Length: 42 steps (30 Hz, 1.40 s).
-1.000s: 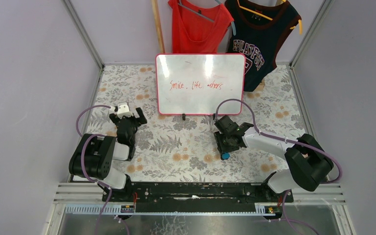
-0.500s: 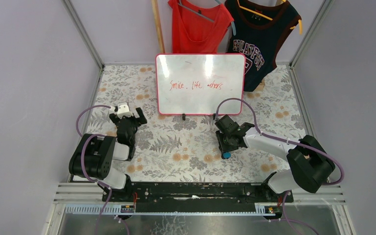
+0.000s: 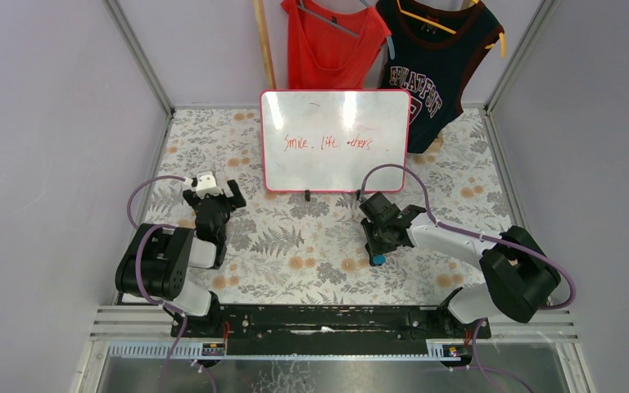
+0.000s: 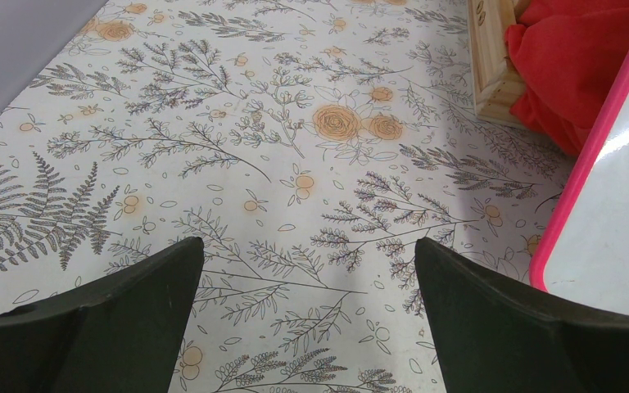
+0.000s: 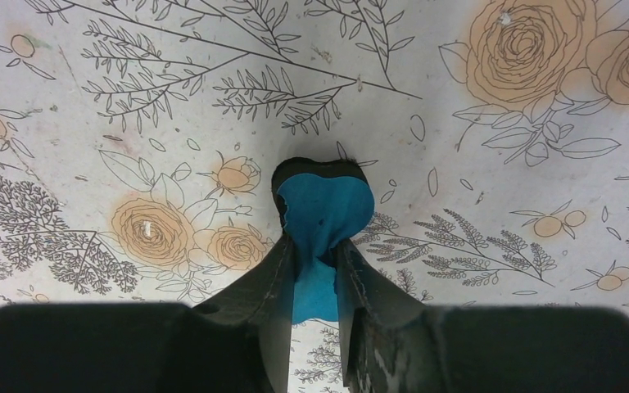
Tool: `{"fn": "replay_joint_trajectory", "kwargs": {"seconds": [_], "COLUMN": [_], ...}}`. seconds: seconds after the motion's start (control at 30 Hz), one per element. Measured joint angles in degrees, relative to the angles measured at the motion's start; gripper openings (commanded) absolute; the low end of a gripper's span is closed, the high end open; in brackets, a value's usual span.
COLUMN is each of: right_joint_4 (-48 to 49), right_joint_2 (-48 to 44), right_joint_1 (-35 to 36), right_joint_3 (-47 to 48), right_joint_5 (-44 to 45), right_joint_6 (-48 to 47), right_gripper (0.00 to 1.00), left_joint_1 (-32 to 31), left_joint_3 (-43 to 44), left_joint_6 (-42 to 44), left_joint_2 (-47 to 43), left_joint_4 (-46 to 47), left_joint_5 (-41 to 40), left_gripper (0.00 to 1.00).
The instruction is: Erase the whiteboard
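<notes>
- Whiteboard point(image 3: 335, 115) stands at the middle of the far edge, long axis running left to right, face toward the near edge.
- Look: glossy white, pink-red frame, black foot point(image 3: 307, 196) at the bottom, one line of red writing point(image 3: 328, 144) across the middle, not yet wiped.
- Right gripper point(image 3: 376, 250) is just nearside of the board's lower right corner. Fingers are clenched on the blue eraser point(image 5: 323, 205), low over the floral cloth point(image 3: 295, 246).
- Judgement: the writing lies farside and up-left of the eraser, so the next move is a lift and reach toward the far edge.
- Right arm is the one for the wipe, since it has the eraser.
- Left gripper point(image 4: 307, 250) has fingers spread, empty, off the board's lower left corner.
</notes>
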Motion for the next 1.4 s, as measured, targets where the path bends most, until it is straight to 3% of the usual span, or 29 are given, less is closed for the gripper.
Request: {"fn": "replay_joint_trajectory", "kwargs": {"seconds": [0.4, 0.7, 0.97, 1.17, 1.4], "right_joint_4": [0.0, -0.2, 0.0, -0.3, -0.3], "right_joint_2": [-5.7, -17.1, -18.6, -19.9, -22.7], "right_joint_1": [0.0, 0.1, 0.2, 0.2, 0.2], "right_joint_3": [0.0, 2.0, 2.2, 2.2, 2.2], "right_joint_5": [-0.3, 8.5, 12.7, 14.5, 15.9], "right_joint_6": [0.7, 4.0, 7.5, 8.2, 8.2], "right_gripper": [0.0, 0.0, 0.0, 0.0, 0.0], "left_joint_1": [0.0, 0.0, 0.0, 0.3, 2.8], "left_joint_3": [0.0, 0.0, 0.1, 9.0, 21.7], "left_joint_6": [0.0, 0.0, 0.2, 1.6, 3.6], "left_joint_2": [0.0, 0.0, -0.1, -4.0, -7.1], "left_joint_4": [0.0, 0.0, -0.4, -14.8, -30.8], "left_joint_5": [0.0, 0.0, 0.4, 4.4, 17.5], "left_gripper": [1.0, 1.0, 1.0, 0.96, 0.88]}}
